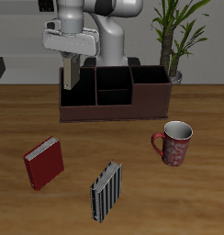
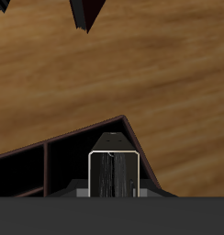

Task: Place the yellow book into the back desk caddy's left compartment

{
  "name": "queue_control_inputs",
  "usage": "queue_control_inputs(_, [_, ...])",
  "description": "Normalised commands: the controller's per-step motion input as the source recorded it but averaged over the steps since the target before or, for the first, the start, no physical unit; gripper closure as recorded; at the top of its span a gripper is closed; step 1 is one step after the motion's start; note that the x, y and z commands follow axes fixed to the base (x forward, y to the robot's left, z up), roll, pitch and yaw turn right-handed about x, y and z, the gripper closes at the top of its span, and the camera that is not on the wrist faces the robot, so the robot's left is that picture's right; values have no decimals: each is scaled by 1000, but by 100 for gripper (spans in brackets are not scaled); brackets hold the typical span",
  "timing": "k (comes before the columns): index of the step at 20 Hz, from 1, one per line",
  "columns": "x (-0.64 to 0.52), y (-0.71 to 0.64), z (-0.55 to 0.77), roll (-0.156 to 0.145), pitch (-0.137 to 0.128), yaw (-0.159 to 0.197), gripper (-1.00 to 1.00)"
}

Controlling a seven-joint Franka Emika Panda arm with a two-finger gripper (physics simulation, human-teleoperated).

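My gripper is shut on the yellow book, a small grey-tan book with pale edges, and holds it upright. The book hangs over the left compartment, the low-fronted end section of the back desk caddy, a long maroon-brown box with black dividers. The book's lower end is about level with the compartment's rim, close to the caddy's outer end wall. In the wrist view the book sits between my gripper's fingers, with the caddy's dark end section beneath it.
A red book and a black-and-white striped book lie near the table's front edge. A red patterned mug stands in front of the caddy's other end. A potted plant stands behind the caddy.
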Motion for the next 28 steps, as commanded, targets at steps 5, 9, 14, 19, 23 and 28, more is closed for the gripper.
queue_control_inputs(5, [95, 7, -217, 3, 34, -9, 100])
queue_control_inputs(9, [90, 105, -261, 18, 41, 1, 100])
queue_control_inputs(14, [71, 100, -288, 17, 46, -11, 100])
queue_control_inputs(19, [58, -33, -237, -12, 43, -15, 100])
queue_control_inputs(23, [79, -81, -172, -25, 58, -16, -100])
queue_control_inputs(28, [22, 6, -103, 1, 36, -2, -100])
